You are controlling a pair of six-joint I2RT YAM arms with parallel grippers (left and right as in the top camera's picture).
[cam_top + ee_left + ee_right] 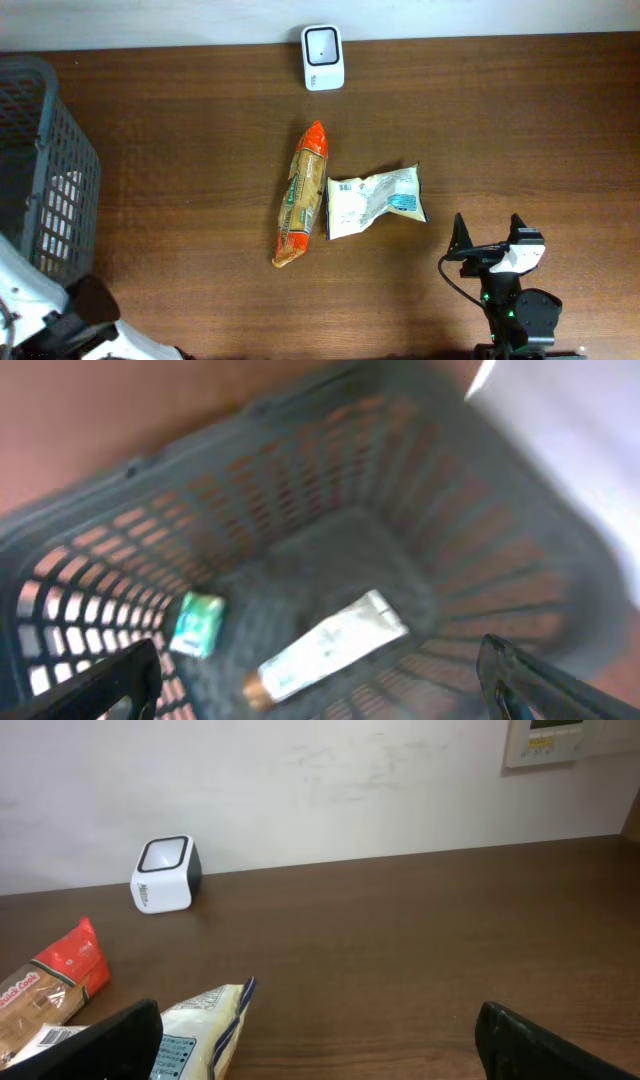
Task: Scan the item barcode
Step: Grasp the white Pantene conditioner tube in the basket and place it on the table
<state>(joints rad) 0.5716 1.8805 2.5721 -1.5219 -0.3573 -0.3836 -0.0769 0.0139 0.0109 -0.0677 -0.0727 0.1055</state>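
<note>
While hanging over the basket (90, 530), left gripper (320, 685): is gaping, gripping nothing.
Right gripper (489, 230): is standing spread and empty near the white pouch (375, 200).
Items: orange snack bag (303, 195) and white pouch are lying side by side mid-table, probably awaiting the scanner (323, 57).

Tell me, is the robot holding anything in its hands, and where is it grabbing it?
Nothing is held. The left gripper is open and empty above the basket, and the right gripper is open and empty above the table.
</note>
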